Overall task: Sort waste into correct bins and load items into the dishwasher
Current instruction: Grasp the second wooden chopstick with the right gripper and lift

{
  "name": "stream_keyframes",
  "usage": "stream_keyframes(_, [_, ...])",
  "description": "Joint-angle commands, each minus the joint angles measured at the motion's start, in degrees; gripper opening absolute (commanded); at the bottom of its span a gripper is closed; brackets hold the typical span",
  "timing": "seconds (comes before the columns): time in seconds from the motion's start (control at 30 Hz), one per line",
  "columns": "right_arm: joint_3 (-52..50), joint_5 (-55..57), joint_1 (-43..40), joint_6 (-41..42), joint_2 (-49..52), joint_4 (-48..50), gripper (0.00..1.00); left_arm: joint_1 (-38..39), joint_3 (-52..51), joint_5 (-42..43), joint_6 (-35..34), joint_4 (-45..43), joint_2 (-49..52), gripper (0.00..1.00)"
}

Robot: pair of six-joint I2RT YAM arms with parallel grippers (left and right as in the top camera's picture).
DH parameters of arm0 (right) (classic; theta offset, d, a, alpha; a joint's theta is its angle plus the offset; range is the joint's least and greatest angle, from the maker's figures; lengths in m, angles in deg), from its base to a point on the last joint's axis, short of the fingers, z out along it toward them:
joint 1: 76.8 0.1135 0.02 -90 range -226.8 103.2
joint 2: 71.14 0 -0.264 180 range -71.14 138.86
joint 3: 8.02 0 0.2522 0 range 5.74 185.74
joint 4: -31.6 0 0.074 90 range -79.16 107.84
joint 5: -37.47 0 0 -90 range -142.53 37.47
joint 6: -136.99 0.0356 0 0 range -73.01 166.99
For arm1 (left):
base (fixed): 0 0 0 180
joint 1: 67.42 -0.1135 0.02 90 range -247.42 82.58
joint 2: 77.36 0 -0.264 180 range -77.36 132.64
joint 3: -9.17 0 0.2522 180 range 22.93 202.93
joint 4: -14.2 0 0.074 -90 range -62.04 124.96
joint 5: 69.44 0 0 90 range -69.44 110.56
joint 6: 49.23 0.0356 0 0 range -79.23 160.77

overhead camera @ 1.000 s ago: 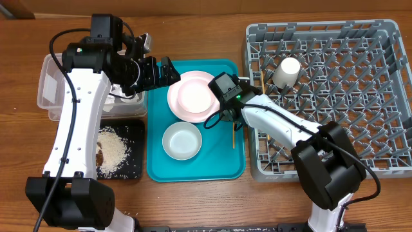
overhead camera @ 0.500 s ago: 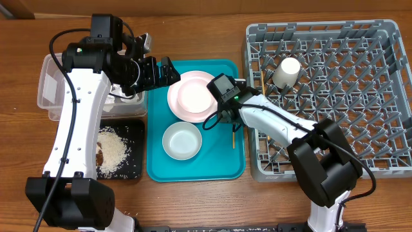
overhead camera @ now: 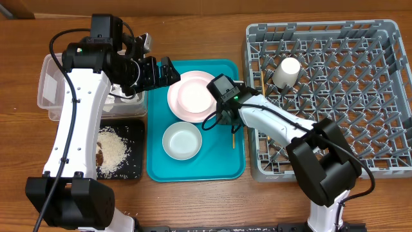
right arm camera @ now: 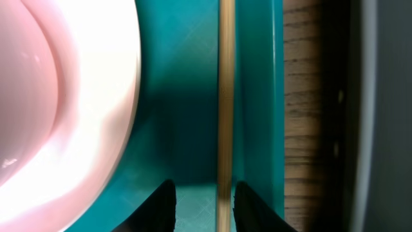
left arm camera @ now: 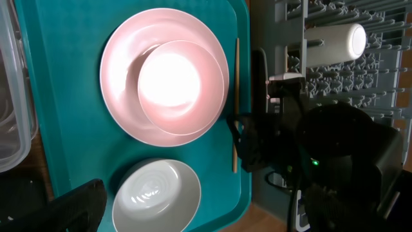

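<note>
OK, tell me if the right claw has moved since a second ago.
Yes, slightly. In the overhead view the right claw has slid left over the teal tray, nearer the pink plate; it now straddles the chopstick.

lane: chopstick [right arm camera: 226,96] in tight gap btw pink plate [right arm camera: 109,77] rim & teal tray [right arm camera: 257,96] rt wall | tray near-rt corner: bare | rack [overhead camera: 335,116]: open bar cup [overhead camera: 288,69] far-left | left gripper [overhead camera: 170,72] hangs over tray's far-left corner
</note>
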Motion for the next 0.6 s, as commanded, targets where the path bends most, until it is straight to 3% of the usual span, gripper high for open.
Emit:
stream_keyframes(0.0, [0.6,-0.2,0.3,-0.2,1.8,0.2,0.29,0.1,0.4,-0.3,-0.6,-0.2,0.3,1.00])
stream_keyframes(0.47, [1.2,-0.7,0.3,0.0,2.9,-0.1,0.24,0.1,0.4,-0.3,-0.6,-0.2,0.3,1.00])
stream_keyframes(0.57, [2.3,-0.7,0.3,0.0,2.8,-1.5,0.19,0.1,0.4,-0.3,-0.6,-0.2,0.3,1.00])
